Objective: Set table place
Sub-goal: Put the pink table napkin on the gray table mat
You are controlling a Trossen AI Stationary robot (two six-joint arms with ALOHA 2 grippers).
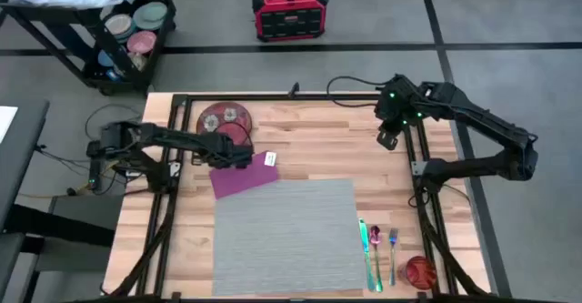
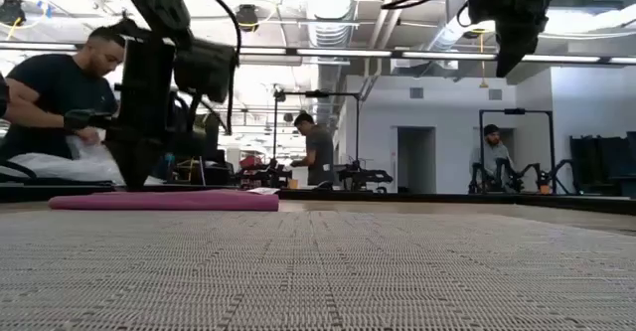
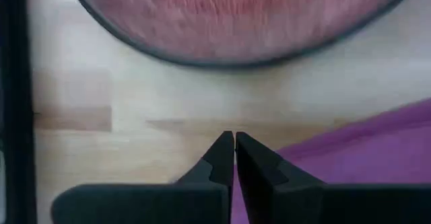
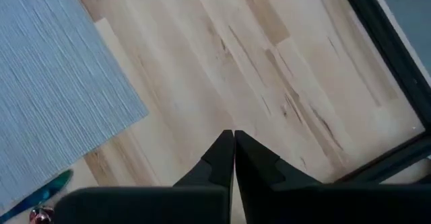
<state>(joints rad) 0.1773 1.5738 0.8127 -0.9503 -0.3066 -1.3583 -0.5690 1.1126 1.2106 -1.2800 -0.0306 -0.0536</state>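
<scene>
The grey placemat (image 1: 286, 235) lies flat on the wooden table (image 1: 318, 144), toward the near edge. A purple napkin (image 1: 244, 177) lies at its far left corner, with a reddish plate (image 1: 225, 121) beyond it. My left gripper (image 3: 234, 140) is shut and hovers low over the bare wood between the plate (image 3: 236, 15) and the napkin's far edge (image 3: 363, 150); I cannot see it touch either. My right gripper (image 4: 233, 136) is shut and empty, high over the table's far right part (image 1: 388, 141).
Cutlery (image 1: 377, 244) lies on the wood right of the placemat, with a red glass (image 1: 420, 271) at the near right corner. A white tag (image 1: 270, 158) sits at the napkin's far corner. People work in the room behind the table. A cart (image 1: 118, 30) stands beyond the far left.
</scene>
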